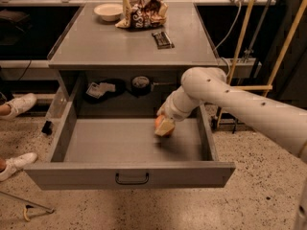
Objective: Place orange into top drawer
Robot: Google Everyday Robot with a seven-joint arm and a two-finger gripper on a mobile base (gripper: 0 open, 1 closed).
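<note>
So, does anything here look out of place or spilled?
Nothing really stands out. The wide grey metal drawer is open, and the claw hovers over it holding the small round orange fruit. The crinkled snack bag on top hasn't spilled.

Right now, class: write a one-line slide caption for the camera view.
The gripper holds the orange low over the open top drawer.

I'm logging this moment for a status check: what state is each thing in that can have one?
top drawer: pulled open
orange: held in the end effector, above the drawer floor
end effector: shut on the orange, over the drawer's right half
bowl: upright on the tabletop
snack bag: standing beside the bowl
</note>
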